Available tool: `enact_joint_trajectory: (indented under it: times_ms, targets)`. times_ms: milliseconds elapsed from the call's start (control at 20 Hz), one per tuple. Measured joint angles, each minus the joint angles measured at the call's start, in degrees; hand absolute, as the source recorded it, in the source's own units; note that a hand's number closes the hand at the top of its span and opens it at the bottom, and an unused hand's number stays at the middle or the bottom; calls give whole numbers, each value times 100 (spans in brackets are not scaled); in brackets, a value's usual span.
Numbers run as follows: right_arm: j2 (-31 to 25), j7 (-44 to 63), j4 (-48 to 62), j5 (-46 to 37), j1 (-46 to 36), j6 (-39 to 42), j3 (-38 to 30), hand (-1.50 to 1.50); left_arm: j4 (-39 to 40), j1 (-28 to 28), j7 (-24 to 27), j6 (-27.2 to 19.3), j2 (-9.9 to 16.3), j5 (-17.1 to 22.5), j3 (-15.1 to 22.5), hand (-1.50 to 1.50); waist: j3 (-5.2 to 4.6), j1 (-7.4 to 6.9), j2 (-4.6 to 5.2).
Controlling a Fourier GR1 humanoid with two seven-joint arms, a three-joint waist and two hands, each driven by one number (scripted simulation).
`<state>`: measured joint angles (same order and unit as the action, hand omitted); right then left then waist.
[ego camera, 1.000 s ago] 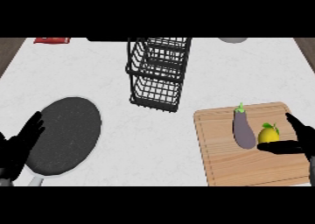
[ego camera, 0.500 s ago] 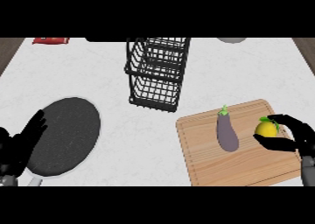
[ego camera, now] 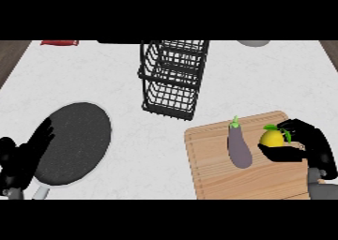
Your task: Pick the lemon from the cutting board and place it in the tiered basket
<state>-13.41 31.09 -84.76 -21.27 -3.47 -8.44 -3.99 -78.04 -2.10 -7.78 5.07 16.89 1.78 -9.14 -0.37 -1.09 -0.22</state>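
The surface [ego camera: 116,89] carries everything I work with, and the largest item on it, the tiered basket [ego camera: 172,77], stands ahead and to the left of my right robot hand [ego camera: 307,147], well apart from it. The dark pan [ego camera: 74,140] lies far to the left, just beside my left robot hand [ego camera: 23,159], which rests near the lower edge with its fingers spread and holds nothing. The cutting board [ego camera: 248,180] lies directly under my right robot hand. On it the eggplant [ego camera: 239,147] lies just to the left of that hand, near the lemon [ego camera: 272,138] but apparently not touching it. My right robot hand is curled round the lemon from the right, fingers above and thumb below, pinching it while it appears to sit on the board. To do this step well, I judge that I should complete the closure before any lift, then raise the lemon straight up so that it clears the eggplant. Only then should I travel forward and left, approaching the basket from above its open tier, not from the side.
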Motion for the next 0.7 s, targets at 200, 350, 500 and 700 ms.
enact_joint_trajectory:
  times_ms: [200,350,500,700]
  targets:
    - [313,247,-194,-932,-569,-28,1100,150,-59,153,-12,118,-6,-64,187,0,-84,-535,29]
    - [572,611,-227,-1640,-1073,-92,1744,150,-67,255,-33,183,-9,-112,300,0,-115,-762,16]
    - [838,1144,-218,-2388,-1564,-184,2224,150,-45,319,-69,230,-11,-143,375,0,-125,-825,-29]
    - [1120,2043,-119,-3339,-2243,-270,2731,150,-4,372,-131,252,0,-173,416,0,-98,-809,-74]
